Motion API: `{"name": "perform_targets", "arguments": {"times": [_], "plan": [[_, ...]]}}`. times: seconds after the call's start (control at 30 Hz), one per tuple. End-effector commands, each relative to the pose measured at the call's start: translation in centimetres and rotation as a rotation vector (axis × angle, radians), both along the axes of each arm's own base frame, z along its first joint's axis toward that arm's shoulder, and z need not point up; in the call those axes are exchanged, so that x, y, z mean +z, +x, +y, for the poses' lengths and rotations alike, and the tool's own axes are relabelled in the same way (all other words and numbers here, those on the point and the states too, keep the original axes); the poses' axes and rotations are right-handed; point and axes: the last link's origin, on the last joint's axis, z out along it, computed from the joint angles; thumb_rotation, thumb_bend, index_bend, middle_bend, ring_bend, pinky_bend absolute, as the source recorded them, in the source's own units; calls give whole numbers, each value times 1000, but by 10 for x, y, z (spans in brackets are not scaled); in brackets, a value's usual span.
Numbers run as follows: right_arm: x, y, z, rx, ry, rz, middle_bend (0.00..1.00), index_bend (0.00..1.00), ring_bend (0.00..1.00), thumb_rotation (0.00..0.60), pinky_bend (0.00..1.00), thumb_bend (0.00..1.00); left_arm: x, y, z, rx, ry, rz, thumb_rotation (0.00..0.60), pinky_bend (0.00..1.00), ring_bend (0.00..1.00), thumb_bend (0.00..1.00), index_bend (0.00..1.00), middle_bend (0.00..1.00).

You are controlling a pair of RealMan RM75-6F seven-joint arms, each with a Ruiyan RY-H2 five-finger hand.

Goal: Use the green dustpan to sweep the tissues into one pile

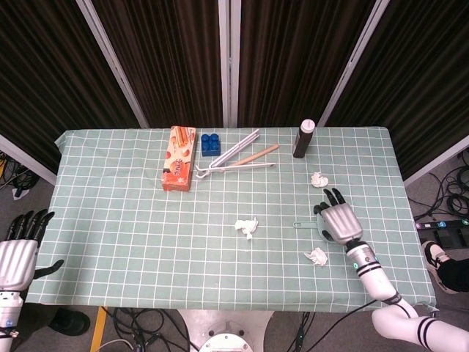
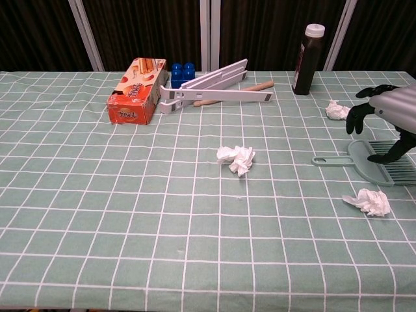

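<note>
The green dustpan [image 2: 380, 164] lies flat on the right side of the table, its handle [image 1: 301, 224] pointing left. My right hand [image 1: 338, 219] hovers just above its blade with fingers spread, holding nothing; in the chest view the right hand [image 2: 389, 117] hangs over the dustpan. Three crumpled tissues lie apart: one near the centre [image 1: 247, 226], one at the back right [image 1: 318, 179], one in front of the dustpan [image 1: 316, 256]. My left hand [image 1: 17, 253] hangs open off the table's left edge.
Along the back stand an orange snack box [image 1: 179, 158], blue blocks [image 1: 211, 143], a white folding rack [image 1: 233, 156] with a wooden stick [image 1: 257, 153], and a dark bottle [image 1: 303, 138]. The green checked cloth [image 1: 124, 235] covers the table.
</note>
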Motion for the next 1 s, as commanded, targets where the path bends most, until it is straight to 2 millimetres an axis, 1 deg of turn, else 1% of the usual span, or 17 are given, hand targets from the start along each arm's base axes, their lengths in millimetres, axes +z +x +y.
{"name": "perform_targets", "arguments": {"times": [0.03,0.27,0.4,0.57,0.67,0.73,0.83,0.9,1.0], "plan": [[-14,4,-5,5,15,20,401,390,63,600,71,111,-1,-1,0,1,-3,-1,600,78,33,69,102,68],[-32,9,-7,27,34,66,433,410,82,600,72,116,-2,-3,0,6,-3,-9,600,78,33,69,103,68],[-42,8,-8,18,57,86,436,415,82,600,72,123,-2,-4,0,10,-5,-13,600,78,33,69,103,67],[-48,11,-10,23,70,96,441,416,84,600,72,141,-3,-6,1,17,-6,-19,600,78,33,69,103,67],[-50,11,-10,21,83,100,461,427,108,600,74,171,-3,-7,1,17,-9,-21,600,78,33,69,103,68],[-48,12,-11,28,81,104,492,473,135,600,88,224,-3,-7,1,15,-9,-22,600,78,33,69,103,68],[-40,14,-14,50,58,95,545,575,189,600,124,312,-3,-7,2,17,-12,-22,600,78,33,69,103,67],[-30,16,-18,57,38,73,555,599,202,600,137,327,-3,-7,2,18,-13,-20,600,78,33,69,103,67],[-6,20,-28,71,-1,36,563,603,216,600,147,327,-3,-5,2,16,-16,-16,600,78,33,69,103,68]]}}
